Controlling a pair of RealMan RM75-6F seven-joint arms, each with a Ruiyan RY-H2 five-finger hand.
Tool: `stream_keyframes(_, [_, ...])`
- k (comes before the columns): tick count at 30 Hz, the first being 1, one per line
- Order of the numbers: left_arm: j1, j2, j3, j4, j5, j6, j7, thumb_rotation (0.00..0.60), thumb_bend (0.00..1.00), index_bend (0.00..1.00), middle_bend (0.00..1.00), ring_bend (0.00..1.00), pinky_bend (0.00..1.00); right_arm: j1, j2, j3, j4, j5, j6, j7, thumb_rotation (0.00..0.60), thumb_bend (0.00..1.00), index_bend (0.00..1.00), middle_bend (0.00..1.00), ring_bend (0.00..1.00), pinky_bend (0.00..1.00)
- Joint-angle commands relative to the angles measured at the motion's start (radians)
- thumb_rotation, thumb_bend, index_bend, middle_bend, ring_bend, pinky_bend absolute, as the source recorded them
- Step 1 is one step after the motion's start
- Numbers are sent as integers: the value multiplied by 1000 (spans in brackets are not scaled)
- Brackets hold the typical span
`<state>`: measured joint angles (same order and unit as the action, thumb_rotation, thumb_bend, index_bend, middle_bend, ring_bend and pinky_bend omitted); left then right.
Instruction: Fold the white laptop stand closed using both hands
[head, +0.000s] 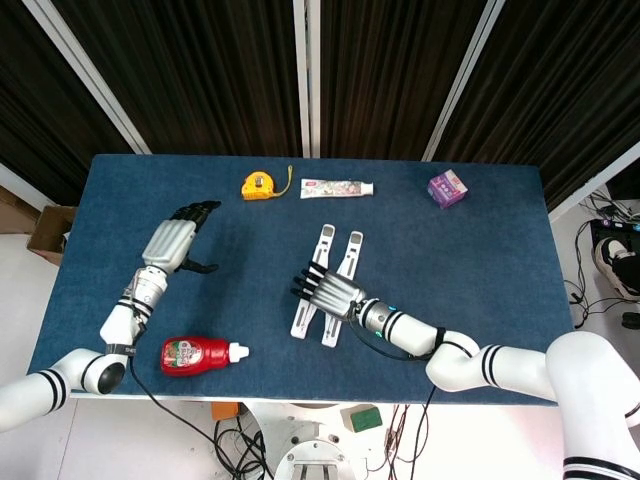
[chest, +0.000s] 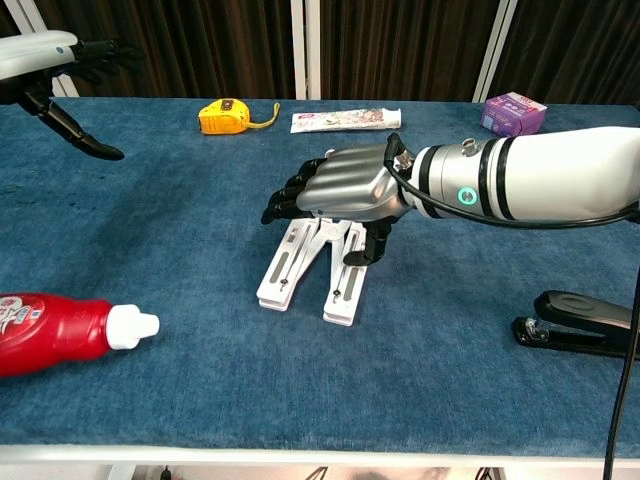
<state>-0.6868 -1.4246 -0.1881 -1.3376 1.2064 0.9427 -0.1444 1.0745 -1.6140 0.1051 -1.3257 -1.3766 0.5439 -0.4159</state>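
Head view: right hand spread over laptop stand; labels unreadable.

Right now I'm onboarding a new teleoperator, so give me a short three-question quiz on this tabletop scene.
1. True or false: the left hand rests on the laptop stand.
2. Which hand hovers palm-down over the stand? A) left B) right C) both
3. Fill in: the red bottle lies on its ____, near the table's front edge.

Key:
1. False; it is raised well to the left, holding nothing.
2. B
3. side
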Motion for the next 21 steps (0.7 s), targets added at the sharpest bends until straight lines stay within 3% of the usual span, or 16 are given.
stream_keyframes(1, [4,-4,-2,6,3,3,-7,600,0,73,69,71,120,0,13,-2,-15,-5,14,6,600,2,0,68,0,0])
stream_keyframes(11, [7,-8,-4,21,4,-9,-13,600,0,73,69,70,120,-10,89,-40,-71,-32,29,39,600,3,0,83,0,0])
stream_keyframes(17, [4,-16,-11,30,-11,-25,-17,600,0,72,66,70,120,31,26,-29,11,-18,-17,63,600,6,0,85,0,0])
stream_keyframes(21, [7,-15,-9,33,-12,-30,-17,600,0,72,66,71,120,58,-8,-20,61,-12,-45,79,600,75,1,126,0,0])
